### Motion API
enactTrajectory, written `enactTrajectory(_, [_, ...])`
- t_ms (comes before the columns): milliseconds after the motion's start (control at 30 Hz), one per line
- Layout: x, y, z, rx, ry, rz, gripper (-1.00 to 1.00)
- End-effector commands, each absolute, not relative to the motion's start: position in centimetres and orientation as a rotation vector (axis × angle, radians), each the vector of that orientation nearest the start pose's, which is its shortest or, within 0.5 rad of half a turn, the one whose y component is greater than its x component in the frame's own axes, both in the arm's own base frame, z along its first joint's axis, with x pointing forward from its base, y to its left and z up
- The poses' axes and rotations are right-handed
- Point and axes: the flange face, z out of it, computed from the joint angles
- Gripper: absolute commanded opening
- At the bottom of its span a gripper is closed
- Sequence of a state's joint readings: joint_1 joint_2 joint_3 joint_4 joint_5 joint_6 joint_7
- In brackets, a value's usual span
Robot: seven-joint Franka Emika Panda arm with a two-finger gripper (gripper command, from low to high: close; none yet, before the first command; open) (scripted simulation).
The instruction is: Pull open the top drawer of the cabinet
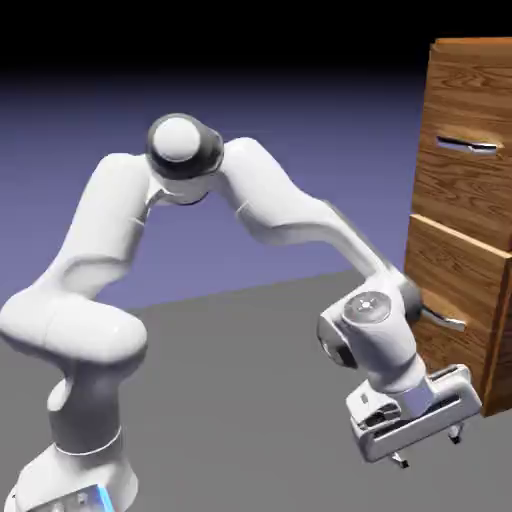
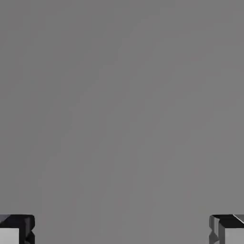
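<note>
The cabinet (image 1: 472, 85) stands at the exterior view's right edge, tall and brown with a glossy wood grain. Its top drawer (image 1: 462, 190) carries a slim silver bar handle (image 1: 468, 146) and looks shut. My gripper (image 1: 428, 450) hangs low in front of the cabinet's bottom, well below the top drawer's handle, pointing down at the grey table. It is open, with nothing between the fingers. In the hand view the gripper (image 2: 122, 231) shows only its two fingertips (image 2: 16, 229) at the bottom corners, wide apart, over plain grey table (image 2: 122, 105).
The lower drawer front (image 1: 455, 270) with its own silver handle (image 1: 442, 321) sits just right of my wrist (image 1: 375, 330) and seems to stand slightly forward of the top one. The arm's base (image 1: 70, 480) rises at the lower left.
</note>
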State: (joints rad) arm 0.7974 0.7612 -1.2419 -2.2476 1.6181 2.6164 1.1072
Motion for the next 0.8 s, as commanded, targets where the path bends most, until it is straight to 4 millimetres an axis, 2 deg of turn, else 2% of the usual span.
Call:
enactTrajectory(0, [47.9, -25.8, 27.6, -0.559, 2.602, -0.518, 0.0])
enactTrajectory(167, [51.1, -24.8, 33.6, -0.43, 2.411, -0.663, 0.0])
enactTrajectory(267, [53.5, -22.6, 37.9, -0.4, 2.26, -0.719, 0.0])
enactTrajectory(333, [55.0, -20.4, 41.0, -0.399, 2.148, -0.741, 0.0])
enactTrajectory(433, [57.2, -15.8, 45.8, -0.424, 1.97, -0.747, 0.0])
enactTrajectory(500, [58.5, -11.8, 48.9, -0.457, 1.846, -0.733, 0.0])
enactTrajectory(600, [59.7, -4.6, 53.3, -0.527, 1.659, -0.686, 0.0])
enactTrajectory(700, [60.0, 3.6, 56.9, -0.614, 1.482, -0.613, 0.0])
enactTrajectory(733, [60.0, 3.6, 56.9, -0.615, 1.482, -0.613, 0.0])
enactTrajectory(767, [60.9, 3.7, 56.9, -0.615, 1.482, -0.614, 0.0])
